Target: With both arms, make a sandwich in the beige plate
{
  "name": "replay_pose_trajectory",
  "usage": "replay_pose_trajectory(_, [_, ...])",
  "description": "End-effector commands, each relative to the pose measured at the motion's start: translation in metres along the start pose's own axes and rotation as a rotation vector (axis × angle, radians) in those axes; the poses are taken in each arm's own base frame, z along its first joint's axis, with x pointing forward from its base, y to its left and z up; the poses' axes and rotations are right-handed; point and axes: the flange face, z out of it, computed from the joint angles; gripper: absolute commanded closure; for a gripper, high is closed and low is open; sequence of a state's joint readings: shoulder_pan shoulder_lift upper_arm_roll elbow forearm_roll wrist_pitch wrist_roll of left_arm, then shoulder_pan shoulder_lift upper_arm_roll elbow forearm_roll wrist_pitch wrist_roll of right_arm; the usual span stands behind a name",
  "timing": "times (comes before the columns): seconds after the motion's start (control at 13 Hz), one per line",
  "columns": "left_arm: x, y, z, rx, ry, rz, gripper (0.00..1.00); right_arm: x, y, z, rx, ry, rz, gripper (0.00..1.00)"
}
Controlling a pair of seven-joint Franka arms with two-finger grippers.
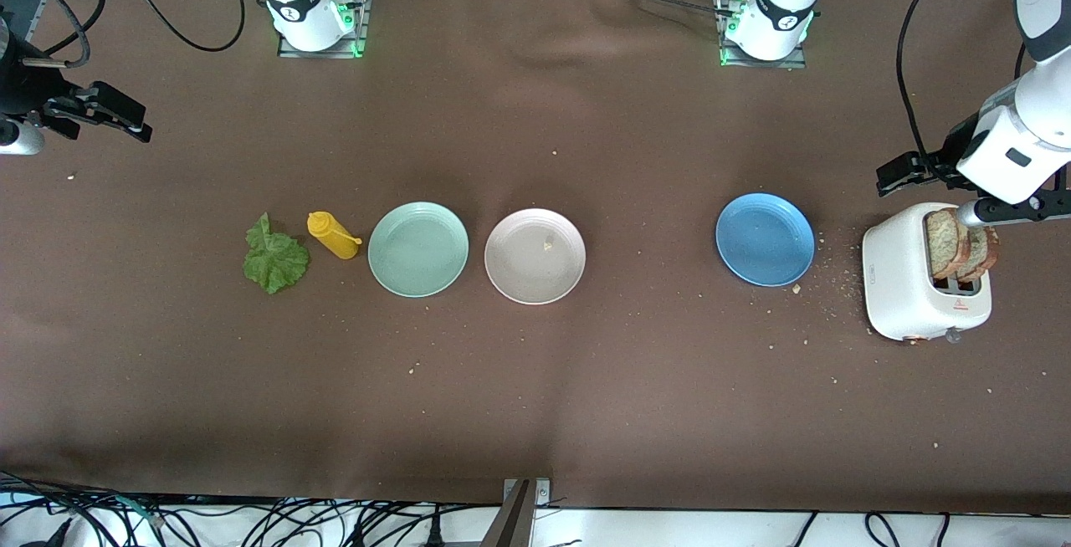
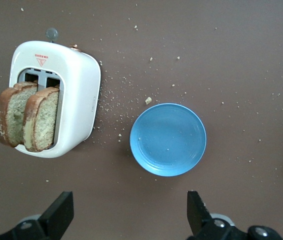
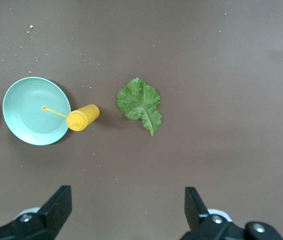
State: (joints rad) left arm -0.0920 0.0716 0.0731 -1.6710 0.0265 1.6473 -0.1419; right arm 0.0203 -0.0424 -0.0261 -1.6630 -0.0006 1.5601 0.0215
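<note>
A brown cloth-covered table (image 1: 535, 380) carries all items. The left gripper (image 2: 129, 212), jaws apart and empty, hangs over bare cloth at the left arm's end of the table, beside the white toaster (image 1: 908, 292), which stands close to that end edge. Two toast slices (image 1: 962, 246) stand upright in its slots. The blue plate (image 1: 765, 239) lies just beside the toaster, crumbs scattered between them. The right gripper (image 3: 126, 210), jaws apart and empty, hangs over bare cloth at the right arm's end. The lettuce leaf (image 1: 274, 258) lies flat near it; then the yellow squeeze bottle (image 1: 333, 235) standing upright, the mint-green plate (image 1: 417, 248), and the beige plate (image 1: 535, 256), empty, midway along the table.
</note>
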Motion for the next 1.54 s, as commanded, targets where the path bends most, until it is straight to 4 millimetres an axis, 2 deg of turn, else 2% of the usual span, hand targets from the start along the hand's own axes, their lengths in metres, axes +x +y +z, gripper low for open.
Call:
replay_pose_trajectory(0.0, [0.0, 0.0, -0.002, 0.01, 0.011, 0.006, 0.0, -0.001, -0.014, 0.017, 0.013, -0.102, -0.026, 0.0])
replay_pose_trajectory(0.38, [0.0, 0.001, -0.002, 0.01, 0.011, 0.007, 0.0, 0.013, -0.016, 0.045, 0.099, -0.162, -0.017, 0.0])
replay_pose_trajectory(0.61, [0.0, 0.0, -0.001, 0.011, 0.01, 0.007, 0.0, 0.018, -0.015, 0.048, 0.105, -0.156, -0.071, 0.0])
replay_pose_trajectory(0.84, [0.001, 0.0, -0.002, 0.01, 0.011, 0.007, 0.0, 0.023, -0.004, 0.055, 0.126, -0.164, -0.24, 0.0])
replay_pose_trajectory(1.0, [0.001, 0.0, -0.002, 0.01, 0.011, 0.006, 0.0, 0.03, 0.001, 0.068, 0.141, -0.167, -0.356, 0.0])
replay_pose_trajectory(1.15, [0.001, 0.001, 0.0, 0.011, 0.008, 0.006, 0.0, 0.034, 0.001, 0.074, 0.157, -0.165, -0.434, 0.0])
replay_pose_trajectory(1.46, [0.002, -0.001, -0.001, 0.015, 0.01, 0.006, 0.0, 0.039, 0.005, 0.085, 0.252, -0.154, -0.468, 0.0])
